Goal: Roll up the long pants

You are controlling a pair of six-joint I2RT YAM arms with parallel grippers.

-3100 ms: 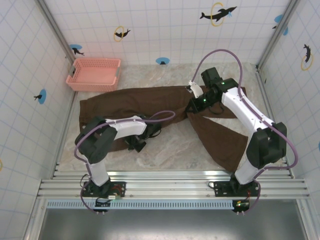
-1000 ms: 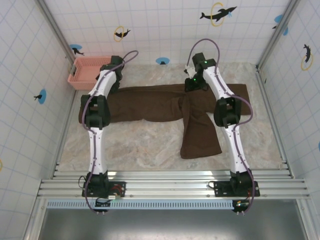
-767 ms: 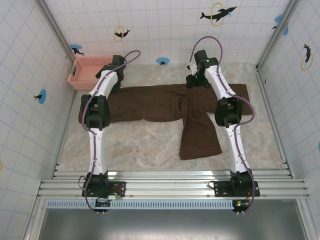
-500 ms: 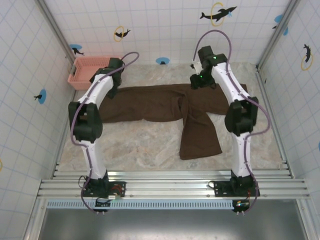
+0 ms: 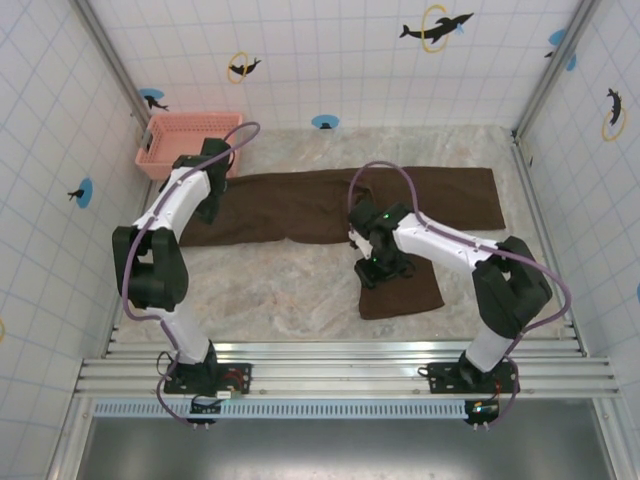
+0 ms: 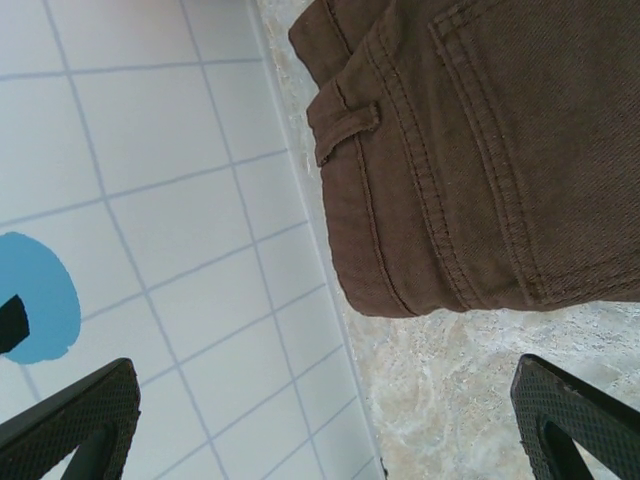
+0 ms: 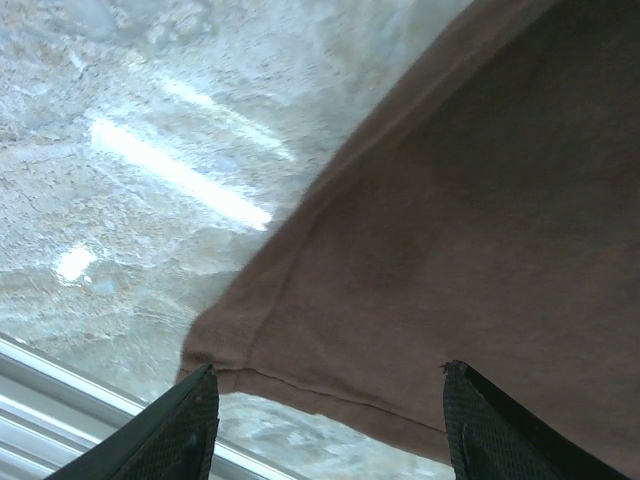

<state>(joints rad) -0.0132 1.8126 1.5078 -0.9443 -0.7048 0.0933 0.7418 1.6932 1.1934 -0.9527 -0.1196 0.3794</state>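
Two arms reach out over the marble table point(image 5: 270, 290) in the top external view. The long pants point(image 5: 300, 205) lie flat across the far half. They form a dark brown band running from near the pink basket point(image 5: 188, 145) to the right side, with one leg folded down toward the near edge. The left gripper point(image 5: 205, 205) hangs at the left end of the band, just in front of the basket. The right gripper point(image 5: 375, 268) sits over the left edge of the folded-down leg, near its lower end.

From the left wrist, the long pants point(image 6: 450, 150) fill the upper right: a waistband corner with seam stitching and a belt loop point(image 6: 345, 122). White wall tiles point(image 6: 150, 200) with a blue sticker point(image 6: 35, 300) take up the left, and bare table point(image 6: 450, 400) shows below the cloth. The left gripper point(image 6: 322, 410) stands spread wide, its fingers point(image 6: 80, 420) at the bottom corners, with nothing between them.

From the right wrist, the long pants point(image 7: 450, 250) cover the right side, and the hem corner point(image 7: 215, 355) of the leg lies flat on the table point(image 7: 150, 150). The right gripper point(image 7: 330, 410) has its jaws apart, one dark finger on each side above that hem, and holds nothing.
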